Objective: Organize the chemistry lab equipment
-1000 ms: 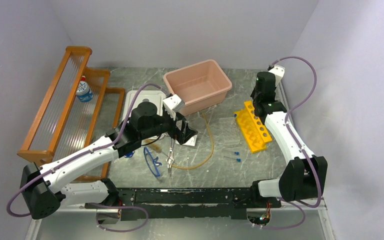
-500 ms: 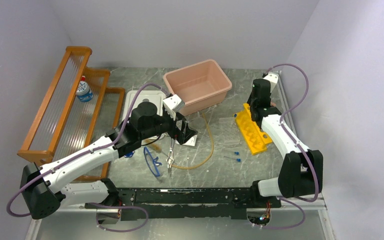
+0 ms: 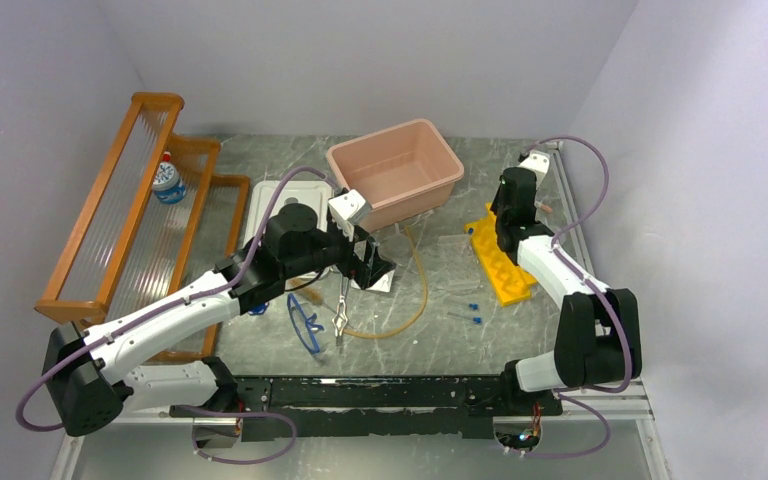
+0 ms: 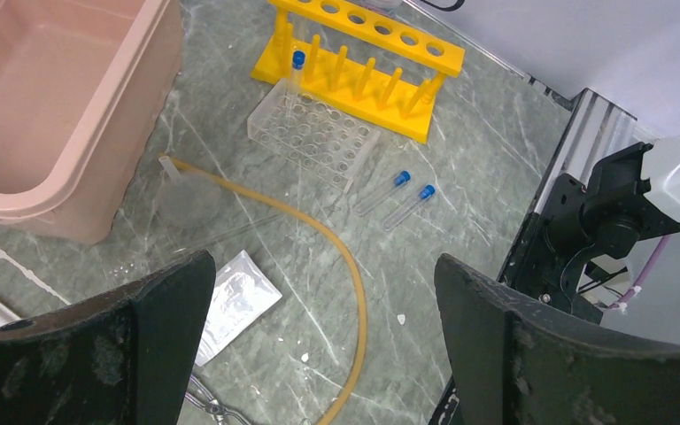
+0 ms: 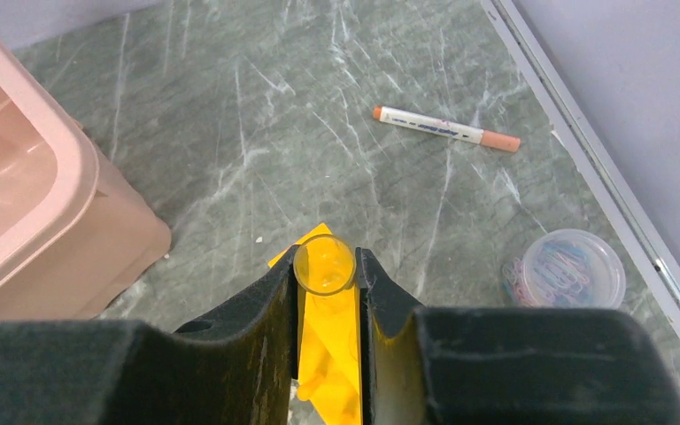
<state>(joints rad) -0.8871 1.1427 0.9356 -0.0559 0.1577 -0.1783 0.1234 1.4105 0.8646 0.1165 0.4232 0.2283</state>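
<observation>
Blue-capped tubes (image 4: 379, 197), 2 of them, lie loose on the table (image 4: 496, 115) just near-left of the yellow rack (image 3: 508, 275). Well left of the rack, the left gripper (image 4: 323, 292) hangs spread wide and empty above the white packet (image 4: 235, 301). Over the rack's far end, the right gripper (image 5: 326, 276) pinches a clear tube (image 5: 324, 264) upright, its long axis pointing straight down into the rack. Seating it likely needs only a release, and the right arm alone is placed for that.
</observation>
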